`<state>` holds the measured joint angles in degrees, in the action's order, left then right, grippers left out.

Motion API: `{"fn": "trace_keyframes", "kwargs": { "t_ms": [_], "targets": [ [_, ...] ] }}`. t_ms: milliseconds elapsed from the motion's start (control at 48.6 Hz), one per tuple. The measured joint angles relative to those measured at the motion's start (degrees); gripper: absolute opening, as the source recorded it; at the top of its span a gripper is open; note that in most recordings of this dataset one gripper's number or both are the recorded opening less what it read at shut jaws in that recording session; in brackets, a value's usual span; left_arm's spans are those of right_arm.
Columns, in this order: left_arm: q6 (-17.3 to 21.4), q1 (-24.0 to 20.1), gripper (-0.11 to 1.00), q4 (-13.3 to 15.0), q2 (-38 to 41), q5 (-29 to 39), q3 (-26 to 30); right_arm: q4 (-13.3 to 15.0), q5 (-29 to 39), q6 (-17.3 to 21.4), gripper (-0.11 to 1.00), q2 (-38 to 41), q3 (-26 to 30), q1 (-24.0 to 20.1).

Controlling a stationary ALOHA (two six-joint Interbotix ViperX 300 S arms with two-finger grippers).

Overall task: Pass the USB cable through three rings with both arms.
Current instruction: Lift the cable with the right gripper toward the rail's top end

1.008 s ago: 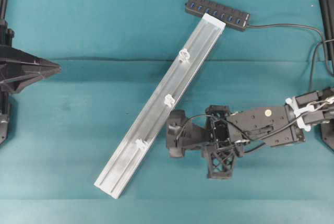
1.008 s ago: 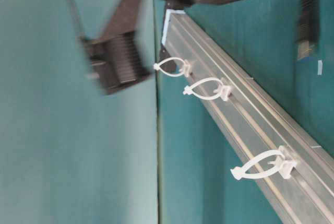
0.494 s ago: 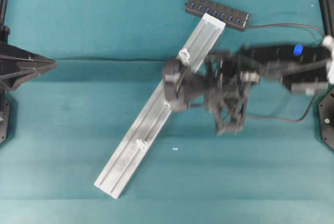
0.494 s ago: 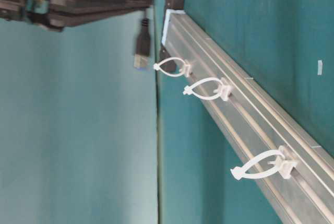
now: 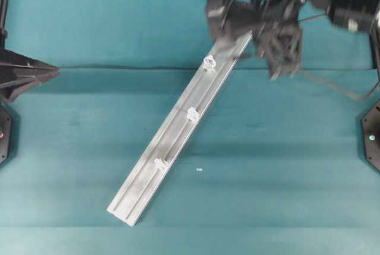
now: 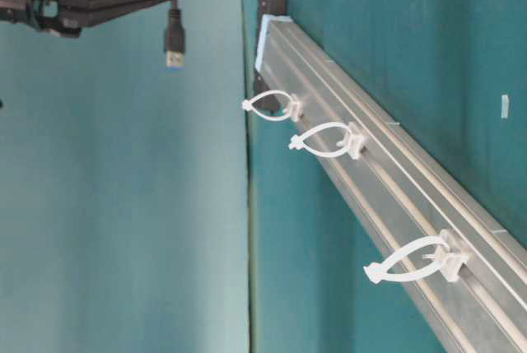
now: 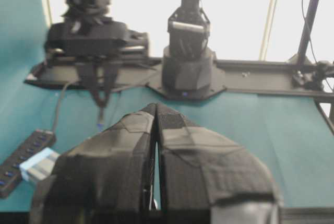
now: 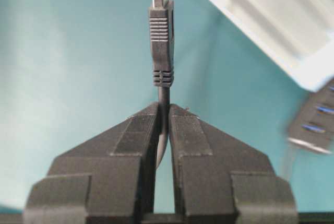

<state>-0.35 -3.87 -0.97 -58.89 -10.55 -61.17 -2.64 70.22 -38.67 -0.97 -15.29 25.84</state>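
Observation:
The USB cable (image 8: 164, 96) is pinched just behind its dark plug (image 8: 162, 41) by my right gripper (image 8: 164, 108), which is shut on it. The plug's metal tip points away from the fingers. In the overhead view this gripper (image 5: 277, 65) is blurred above the far end of the silver rail (image 5: 178, 130). In the table-level view the plug (image 6: 174, 36) hangs off the table, short of the nearest of the three rings (image 6: 272, 106), (image 6: 325, 139), (image 6: 412, 262). My left gripper (image 7: 156, 107) is shut and empty at the table's left edge (image 5: 54, 72).
A black multi-port hub (image 8: 313, 125) lies at the rail's far end (image 8: 271, 20), mostly hidden under the right arm in the overhead view. Slack cable (image 5: 335, 87) trails toward the right edge. The right arm's base (image 7: 188, 62) stands beyond the left gripper.
My right arm has swung from beside the rail's middle to its far end near the hub, carrying the plug. The left arm has stayed put.

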Motion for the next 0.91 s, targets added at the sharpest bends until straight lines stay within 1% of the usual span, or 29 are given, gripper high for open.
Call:
{"fn": "trace_keyframes", "kwargs": {
  "t_ms": [185, 288, 391, 473, 741, 823, 905],
  "targets": [
    [-0.2, -0.4, 0.00, -0.1, -0.4, 0.1, -0.1, 0.3, -0.5, -10.2, 0.08, 0.1, 0.4, 4.9],
    [-0.2, -0.5, 0.00, 0.0, -0.4, 0.1, 0.0, 1.1, -2.0, -15.0, 0.08, 0.1, 0.4, 6.8],
    [-0.2, -0.5, 0.00, -0.1, -0.4, 0.1, 0.0, 2.0, -4.7, -18.4, 0.08, 0.2, 0.4, 8.3],
    [-0.1, -0.5, 0.00, -0.1, -0.5, 0.1, 0.0, 2.5, -6.6, -19.3, 0.08, 0.4, 0.4, 9.0],
    [-0.2, -0.5, 0.00, -0.1, -1.1, 0.0, 0.0, 3.0, -9.3, -20.0, 0.08, 2.8, 0.3, 9.8],
    [-0.2, -0.5, 0.00, -0.1, -1.1, 0.1, 0.0, 3.5, -9.8, -21.3, 0.08, 3.9, 0.0, 9.8],
    [-0.2, -0.5, 0.00, -0.1, -1.1, 0.1, 0.0, 4.4, -10.1, -24.3, 0.08, 5.0, -0.8, 9.8]
  ]
}}
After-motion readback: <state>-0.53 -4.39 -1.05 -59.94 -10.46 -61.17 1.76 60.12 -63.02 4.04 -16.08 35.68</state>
